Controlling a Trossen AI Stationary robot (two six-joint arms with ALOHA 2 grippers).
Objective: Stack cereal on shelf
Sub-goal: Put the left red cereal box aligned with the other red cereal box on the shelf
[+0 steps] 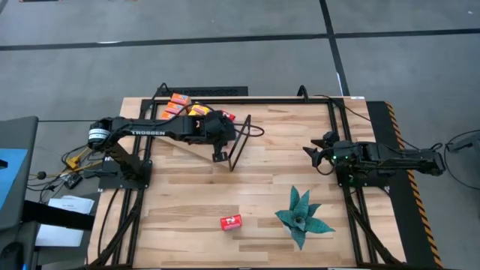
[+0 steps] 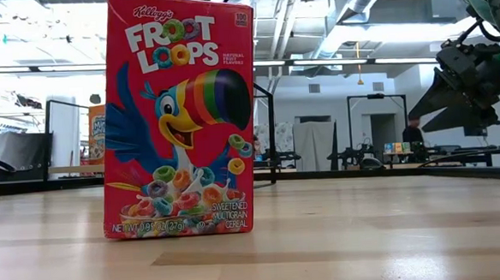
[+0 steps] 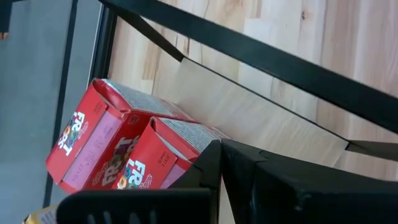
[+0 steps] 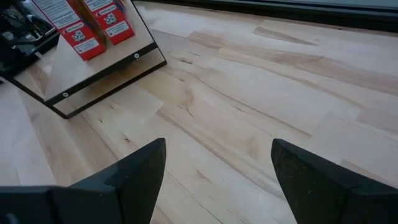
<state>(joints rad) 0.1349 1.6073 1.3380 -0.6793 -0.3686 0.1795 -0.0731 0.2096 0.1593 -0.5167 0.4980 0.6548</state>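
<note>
Now left hand reaches over shelf w/ fingers together; right hand waits open.

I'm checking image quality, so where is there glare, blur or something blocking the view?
Low view: the red Froot Loops cereal box looms close and sharp, with bright ceiling lights behind. Left wrist view: the dark left gripper fills the foreground, blurred.

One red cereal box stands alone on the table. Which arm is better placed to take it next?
Probably the right. The right gripper is open, empty and over bare table, while the left gripper is at the shelf. The red box stands about midway.
</note>
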